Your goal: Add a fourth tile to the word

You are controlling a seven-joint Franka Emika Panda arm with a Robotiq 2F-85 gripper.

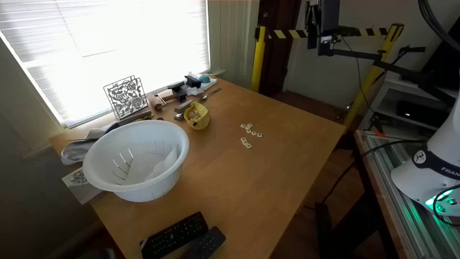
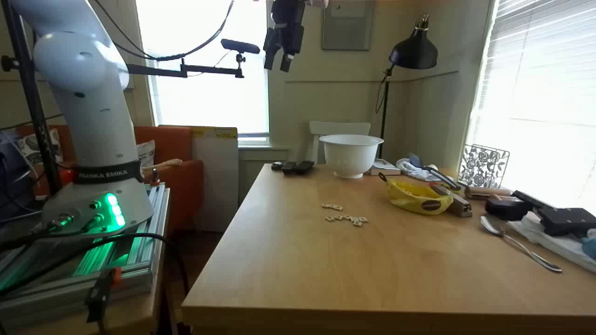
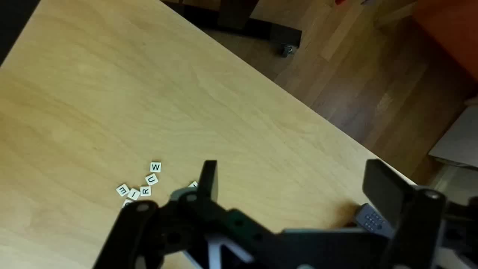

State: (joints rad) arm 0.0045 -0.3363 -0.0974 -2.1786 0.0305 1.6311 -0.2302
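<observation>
The word, a short row of tiny off-white tiles [image 1: 245,142], lies on the table. It also shows in the other exterior picture as a pale strip [image 2: 332,206]. Beside it is a looser group of similar tiles [image 1: 248,130], [image 2: 347,218], in the wrist view lettered tiles [image 3: 145,191]; which one is the fourth tile I cannot tell. In the wrist view one tile [image 3: 192,184] peeks out behind a finger; the rest of the row is hidden there. My gripper [image 2: 278,65] hangs high above table level. In the wrist view the gripper [image 3: 291,164] is wide open with nothing between its fingers.
A white bowl [image 1: 143,194], [image 2: 350,156] and black remotes [image 1: 176,233] stand at one end of the table. A yellow pouch [image 1: 197,124], [image 2: 414,197] holds small pale pieces. A spoon [image 2: 521,246] and a metal rose-pattern holder [image 1: 126,97] are on the window side.
</observation>
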